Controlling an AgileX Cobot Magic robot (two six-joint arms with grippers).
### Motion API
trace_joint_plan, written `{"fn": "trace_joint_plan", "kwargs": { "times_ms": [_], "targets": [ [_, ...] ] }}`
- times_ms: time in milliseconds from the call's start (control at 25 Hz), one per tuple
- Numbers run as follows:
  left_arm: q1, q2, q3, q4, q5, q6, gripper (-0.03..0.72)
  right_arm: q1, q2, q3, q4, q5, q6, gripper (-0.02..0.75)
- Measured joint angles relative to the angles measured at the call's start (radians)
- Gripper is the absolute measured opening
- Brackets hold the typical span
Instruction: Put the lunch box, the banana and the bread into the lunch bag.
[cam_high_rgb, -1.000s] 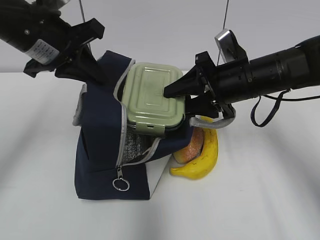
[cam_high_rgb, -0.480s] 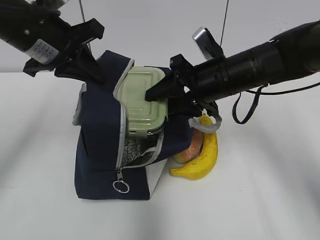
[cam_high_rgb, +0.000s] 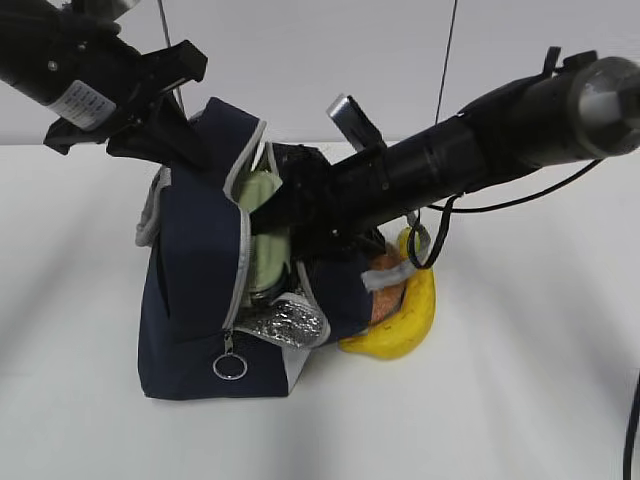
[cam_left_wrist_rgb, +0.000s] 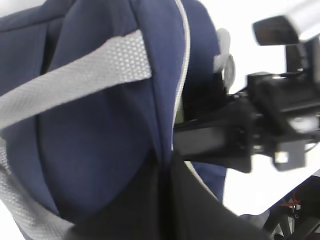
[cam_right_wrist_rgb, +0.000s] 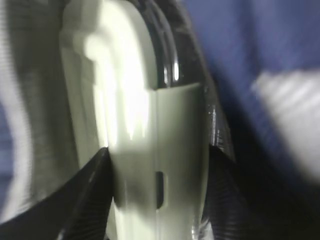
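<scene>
The navy lunch bag (cam_high_rgb: 190, 300) stands on the white table with its zipped mouth gaping toward the right. My left gripper (cam_high_rgb: 188, 148) is shut on the bag's upper edge, and its jaws pinch the blue fabric (cam_left_wrist_rgb: 163, 167) beside a grey strap (cam_left_wrist_rgb: 75, 75). My right gripper (cam_high_rgb: 282, 215) reaches into the mouth, shut on the lunch box (cam_high_rgb: 258, 195), which stands on edge, partly inside. In the right wrist view the sage-green lid (cam_right_wrist_rgb: 150, 125) fills the space between the black fingers (cam_right_wrist_rgb: 92, 192). The banana (cam_high_rgb: 405, 318) and the bread (cam_high_rgb: 385, 288) lie against the bag's right side.
A metal ring pull (cam_high_rgb: 229, 367) hangs at the zipper's lower end. Silver lining (cam_high_rgb: 285, 322) spills out at the lower end of the bag's mouth. The right arm's black cable (cam_high_rgb: 435, 240) loops down over the banana. White table (cam_high_rgb: 520, 380) stretches to the right and front.
The right gripper has gone left and down, carrying the lunch box from the bag's rim into its mouth and turning it on edge. The bag shifted slightly left. The left gripper kept its hold.
</scene>
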Motion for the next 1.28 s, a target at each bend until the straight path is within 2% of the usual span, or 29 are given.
{"fn": "trace_joint_plan", "kwargs": {
  "times_ms": [400,960,1280],
  "targets": [
    [0.0,0.0,0.0,-0.004,0.023,0.0,-0.003,0.012,0.119,-0.016,0.039,-0.022,0.006,0.393],
    [0.0,0.0,0.0,-0.003,0.03,0.0,-0.003,0.014,0.137,-0.026,0.058,-0.051,0.012,0.396],
    [0.0,0.0,0.0,-0.001,0.033,0.0,-0.003,0.014,0.138,-0.027,0.067,-0.051,0.008,0.486]
  ]
}}
